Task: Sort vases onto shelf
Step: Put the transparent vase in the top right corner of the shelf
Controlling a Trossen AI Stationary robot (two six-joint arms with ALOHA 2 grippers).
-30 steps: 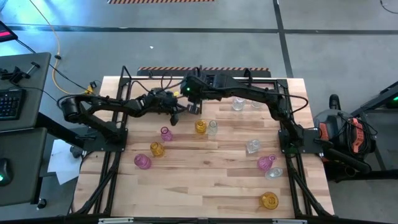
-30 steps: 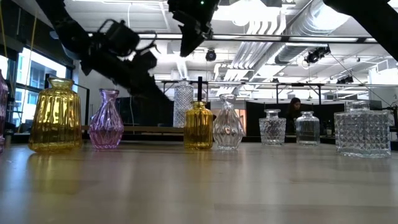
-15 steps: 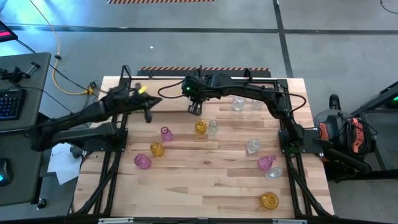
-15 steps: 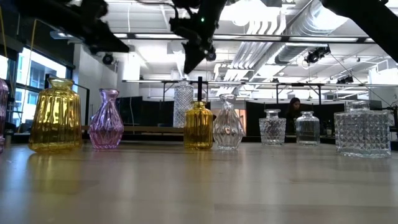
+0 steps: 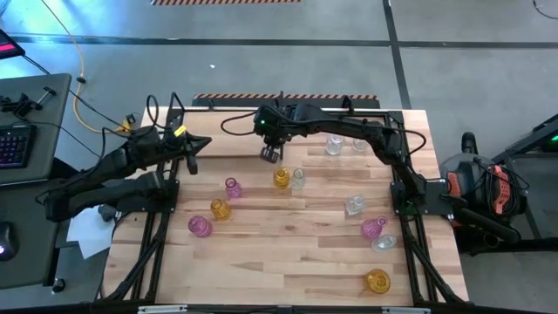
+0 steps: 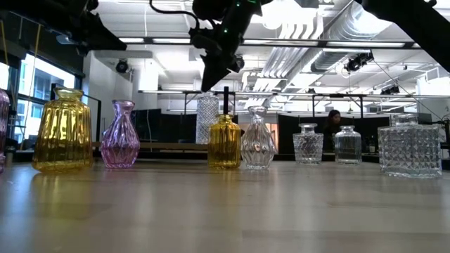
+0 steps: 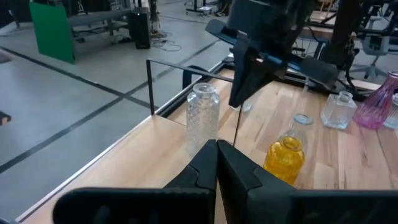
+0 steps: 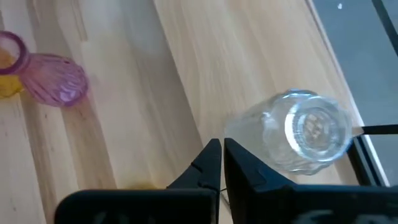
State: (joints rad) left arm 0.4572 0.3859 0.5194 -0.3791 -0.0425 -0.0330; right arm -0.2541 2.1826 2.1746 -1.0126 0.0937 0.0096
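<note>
A tall clear vase (image 7: 203, 118) stands upright on the shelf (image 7: 180, 67), next to the black divider (image 7: 237, 127). My right gripper (image 5: 270, 154) hangs shut just above and beside it, fingers pointing down (image 6: 209, 76). Its wrist view looks down on the vase's mouth (image 8: 306, 129). My left gripper (image 5: 192, 150) is shut and empty at the shelf's left end (image 7: 217, 163). An amber vase (image 5: 281, 178) and a clear one (image 5: 298, 178) stand on the table just in front of the shelf. A pink vase (image 5: 232, 187) stands to their left.
More vases stand about the table: amber (image 5: 220, 208) and pink (image 5: 200, 227) on the left, clear (image 5: 353, 205), pink (image 5: 373, 228), clear (image 5: 382, 243) and amber (image 5: 377, 281) on the right. Two squat clear ones (image 5: 334, 146) stand at the right of the shelf.
My left arm has drawn back from the middle of the shelf toward the table's left edge and risen, leaving the tall clear vase standing. My right gripper has come down a little over that vase.
</note>
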